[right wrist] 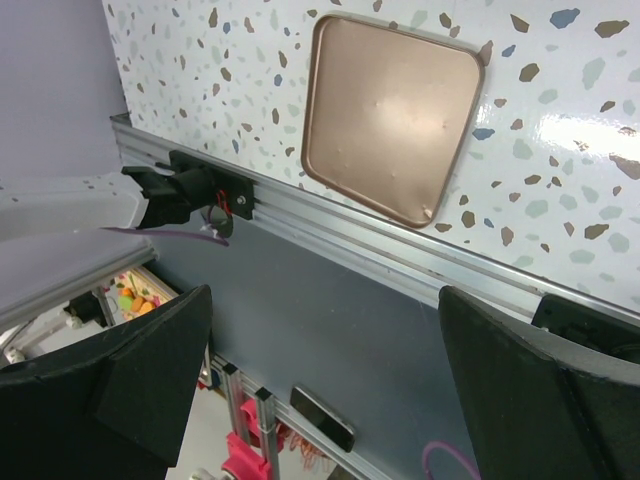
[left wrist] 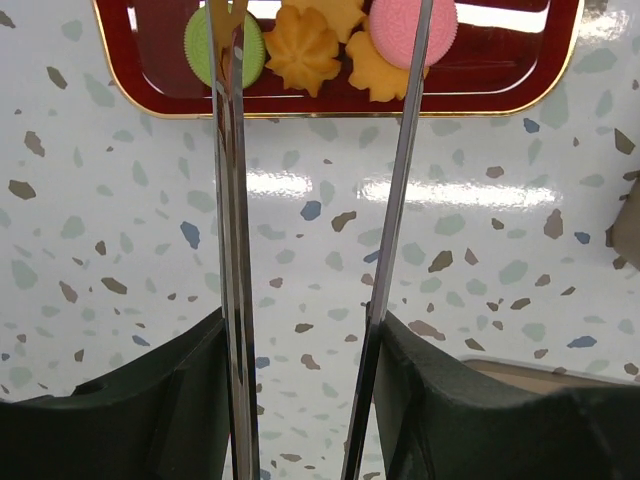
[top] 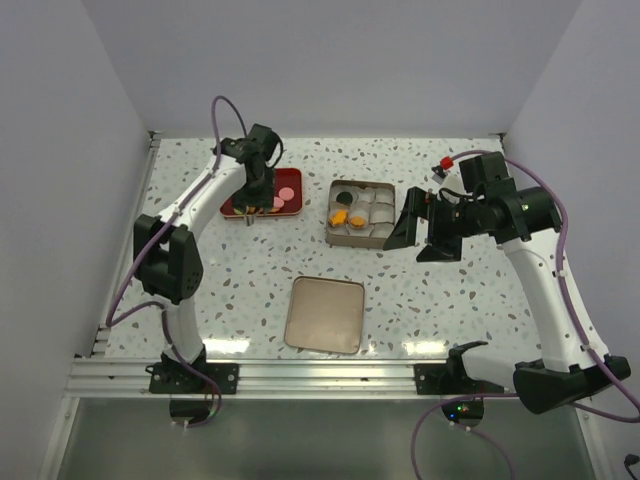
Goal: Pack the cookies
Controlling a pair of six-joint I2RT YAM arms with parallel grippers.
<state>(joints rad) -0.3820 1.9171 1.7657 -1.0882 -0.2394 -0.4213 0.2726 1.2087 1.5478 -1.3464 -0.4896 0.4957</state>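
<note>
A dark red tray (top: 235, 207) at the back left holds cookies: in the left wrist view a green one (left wrist: 250, 50), an orange flower-shaped one (left wrist: 303, 45), another orange one (left wrist: 372, 72) and a pink one (left wrist: 440, 25) lie on the tray (left wrist: 330, 100). My left gripper (top: 256, 190) (left wrist: 305, 340) holds metal tongs (left wrist: 232, 200); their blades are spread, with tips over the green and pink cookies. A box (top: 384, 188) of white paper cups holds a black cookie (top: 343, 196) and orange cookies (top: 340, 216). My right gripper (top: 418, 240) (right wrist: 325, 300) is open and empty, just right of the box.
The box's tan lid (top: 326, 314) (right wrist: 390, 110) lies flat near the table's front edge. A small red and black object (top: 445, 165) sits at the back right. The metal front rail (right wrist: 330, 215) and the floor beyond show in the right wrist view.
</note>
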